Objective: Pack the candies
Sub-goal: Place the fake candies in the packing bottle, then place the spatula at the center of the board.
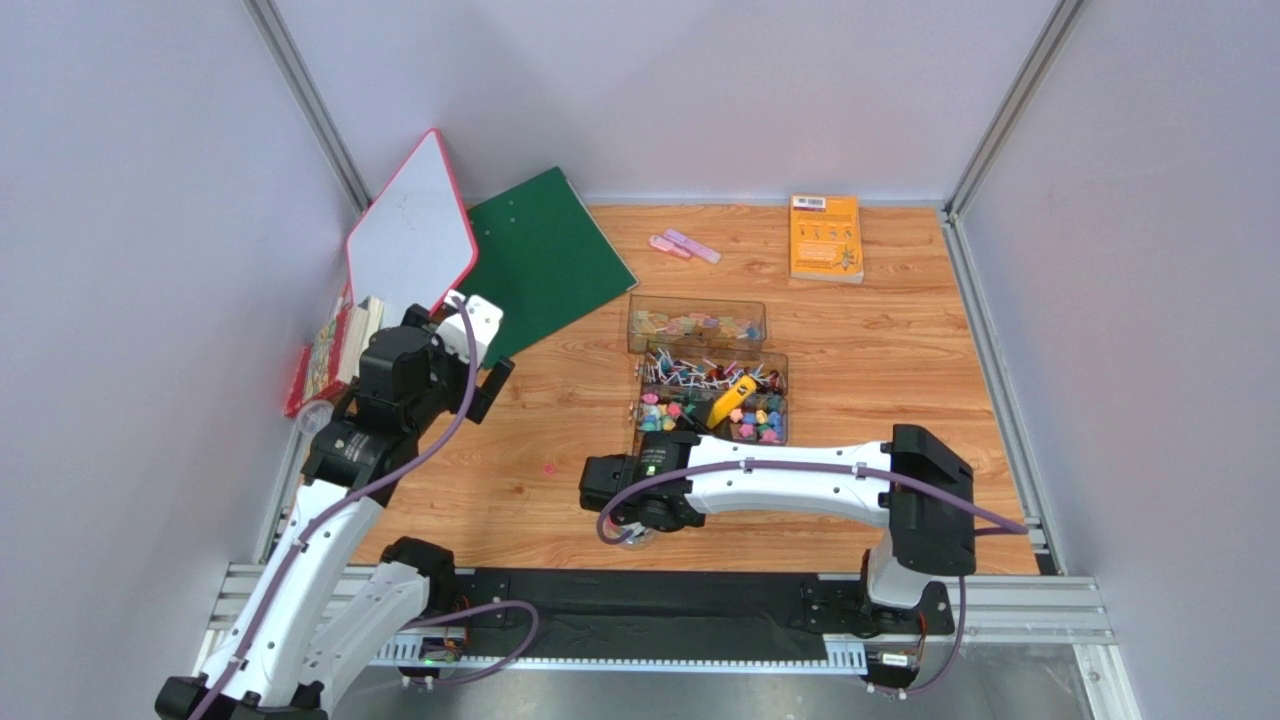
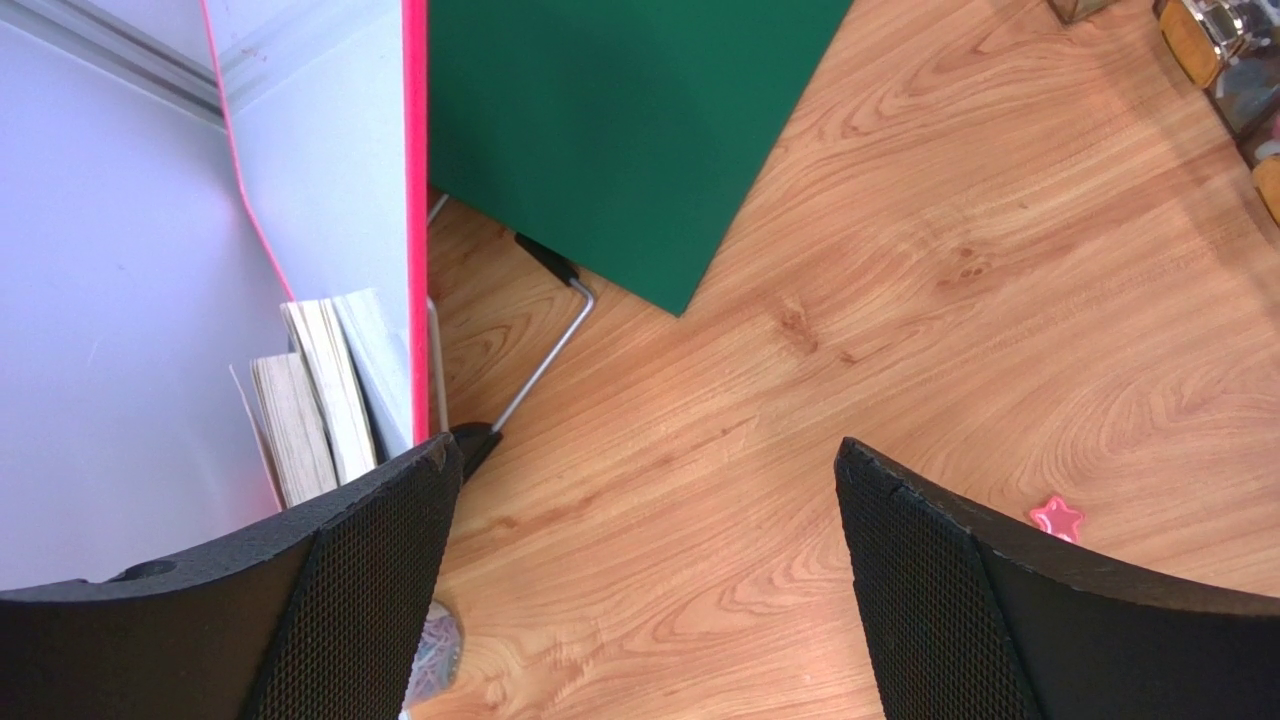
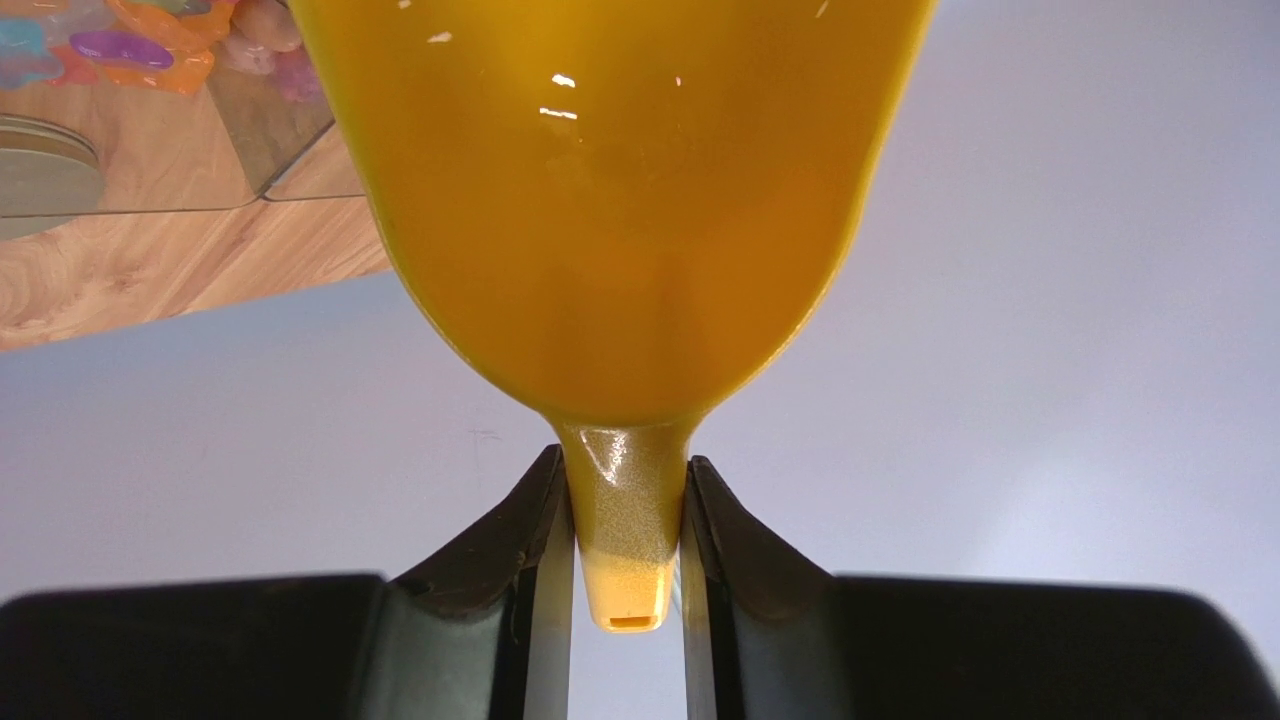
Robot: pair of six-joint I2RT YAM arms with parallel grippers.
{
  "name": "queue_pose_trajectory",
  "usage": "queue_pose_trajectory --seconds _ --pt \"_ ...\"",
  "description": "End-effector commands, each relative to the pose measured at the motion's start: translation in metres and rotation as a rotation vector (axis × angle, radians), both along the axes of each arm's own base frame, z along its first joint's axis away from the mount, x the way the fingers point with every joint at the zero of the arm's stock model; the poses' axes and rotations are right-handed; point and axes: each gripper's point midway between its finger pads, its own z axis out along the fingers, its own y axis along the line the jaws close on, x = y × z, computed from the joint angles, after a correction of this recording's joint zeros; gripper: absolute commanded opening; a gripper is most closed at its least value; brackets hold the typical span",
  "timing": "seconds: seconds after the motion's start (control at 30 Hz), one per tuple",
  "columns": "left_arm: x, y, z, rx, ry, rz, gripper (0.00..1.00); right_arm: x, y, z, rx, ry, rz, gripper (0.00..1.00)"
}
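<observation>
The candies, small and brightly coloured, fill a clear box in the middle of the table. A second clear box behind it holds paler sweets. My right gripper is shut on the handle of the yellow scoop, which is over the near box. In the right wrist view the gripper pinches the scoop's handle, and a few candies show at top left. One pink star candy lies loose on the wood. My left gripper is open and empty above bare wood at the left.
A green board and a red-edged white board lean at the back left, with books beside them. An orange book and pink items lie at the back. Grey walls close three sides.
</observation>
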Motion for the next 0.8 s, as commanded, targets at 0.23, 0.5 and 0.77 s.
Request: queue_pose_trajectory --seconds 0.23,0.5,0.77 --pt "-0.003 0.001 0.018 -0.060 -0.033 0.011 0.99 -0.005 -0.041 0.045 -0.331 -0.045 0.056 0.00" --pt "-0.002 0.000 0.028 -0.045 -0.039 -0.013 0.98 0.036 -0.082 0.055 -0.158 0.001 -0.249 0.00" --pt "0.006 -0.012 0.017 0.003 0.014 -0.109 0.97 0.083 -0.198 0.041 0.392 0.159 -1.045 0.00"
